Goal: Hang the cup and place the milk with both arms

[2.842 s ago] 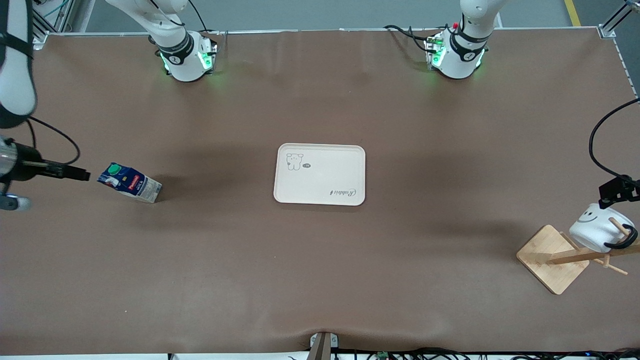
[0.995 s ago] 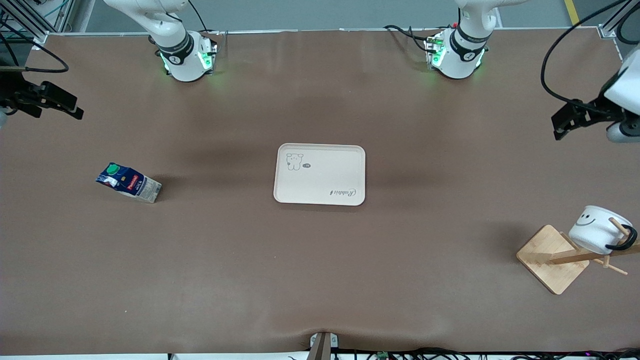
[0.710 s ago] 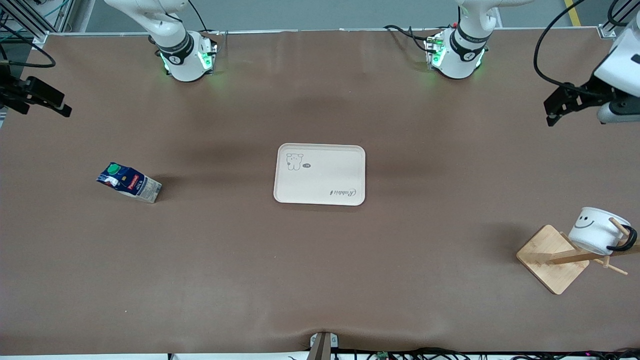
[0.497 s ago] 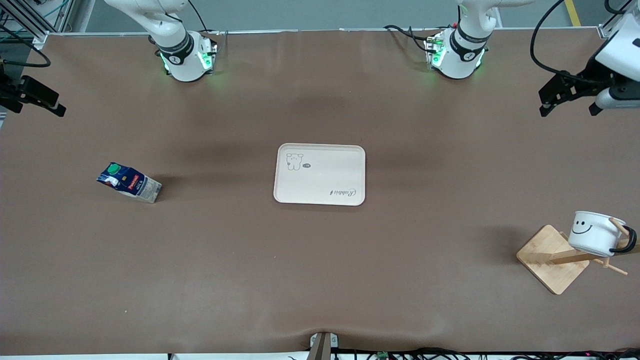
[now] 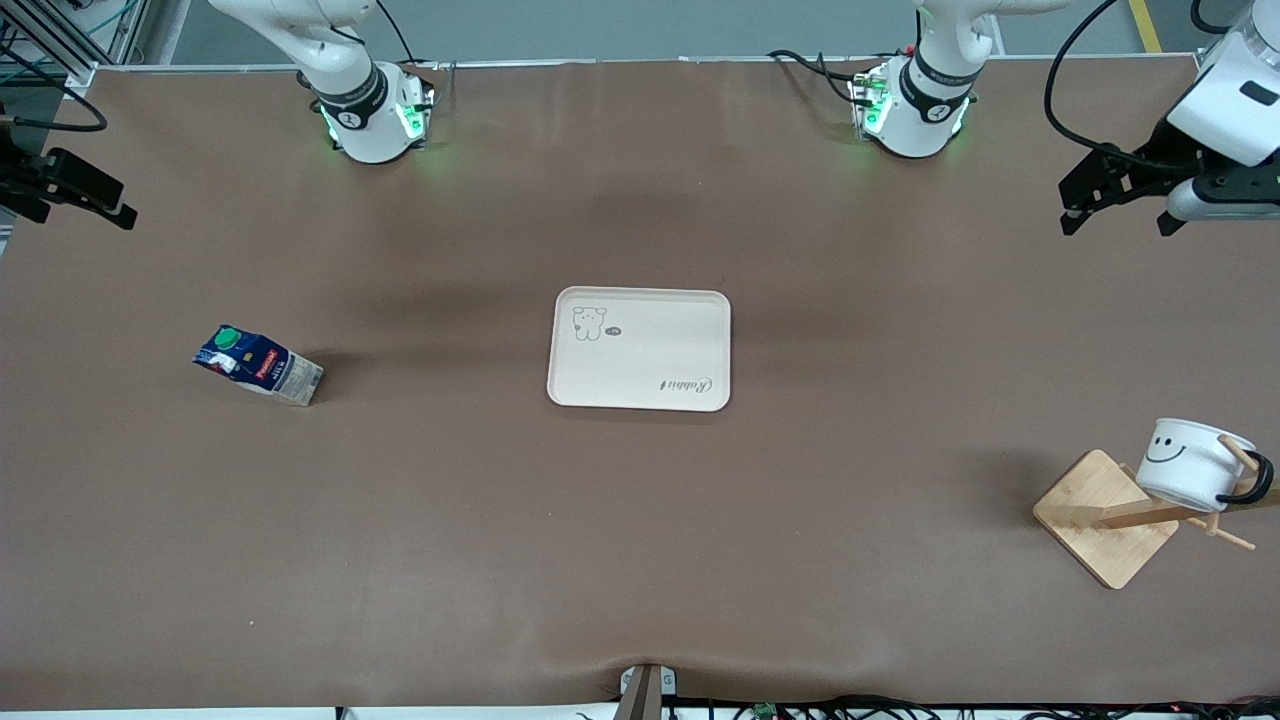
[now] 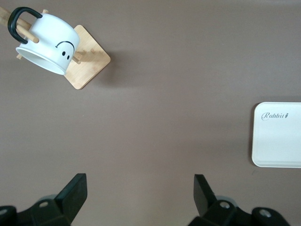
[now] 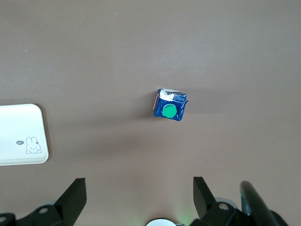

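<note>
1. Front view: the cup [image 5: 1190,461] hangs by its handle on the wooden rack [image 5: 1105,517], so hanging looks done.
2. The milk [image 5: 259,364] stands on the table, off the tray [image 5: 640,349].
3. Left gripper [image 5: 1112,205] and right gripper [image 5: 70,195] hover spread, empty, well clear.

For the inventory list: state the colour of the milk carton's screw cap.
Green. The round cap on the milk carton shows best in the right wrist view.

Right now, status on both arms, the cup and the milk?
Left gripper open, right gripper open, both raised. White smiley cup hangs on wooden rack. Blue milk carton on table, off cream tray.
</note>
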You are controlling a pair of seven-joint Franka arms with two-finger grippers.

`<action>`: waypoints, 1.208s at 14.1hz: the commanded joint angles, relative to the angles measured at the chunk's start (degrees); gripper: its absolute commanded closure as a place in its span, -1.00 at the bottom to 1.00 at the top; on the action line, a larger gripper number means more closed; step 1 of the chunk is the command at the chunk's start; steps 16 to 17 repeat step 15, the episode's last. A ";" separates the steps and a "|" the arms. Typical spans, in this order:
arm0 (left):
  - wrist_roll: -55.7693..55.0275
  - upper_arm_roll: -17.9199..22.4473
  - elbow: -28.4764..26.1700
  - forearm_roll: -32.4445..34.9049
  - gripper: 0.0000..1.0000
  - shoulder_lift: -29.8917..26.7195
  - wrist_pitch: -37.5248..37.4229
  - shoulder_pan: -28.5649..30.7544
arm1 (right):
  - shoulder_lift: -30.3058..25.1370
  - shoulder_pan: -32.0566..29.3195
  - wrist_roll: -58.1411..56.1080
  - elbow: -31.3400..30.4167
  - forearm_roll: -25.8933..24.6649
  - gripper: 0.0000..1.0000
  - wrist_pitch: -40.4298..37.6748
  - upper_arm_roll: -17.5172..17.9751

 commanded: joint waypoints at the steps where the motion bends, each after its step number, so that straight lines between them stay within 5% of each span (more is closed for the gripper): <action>1: -0.71 0.33 6.70 -0.81 -1.00 5.26 -4.04 -0.45 | -0.62 -0.25 -0.55 1.30 -0.55 -1.00 -0.77 0.51; 17: -2.55 0.33 6.88 -0.28 -1.00 5.27 -4.13 -0.28 | 3.25 -1.13 -0.55 4.55 -0.81 -1.00 -0.07 0.15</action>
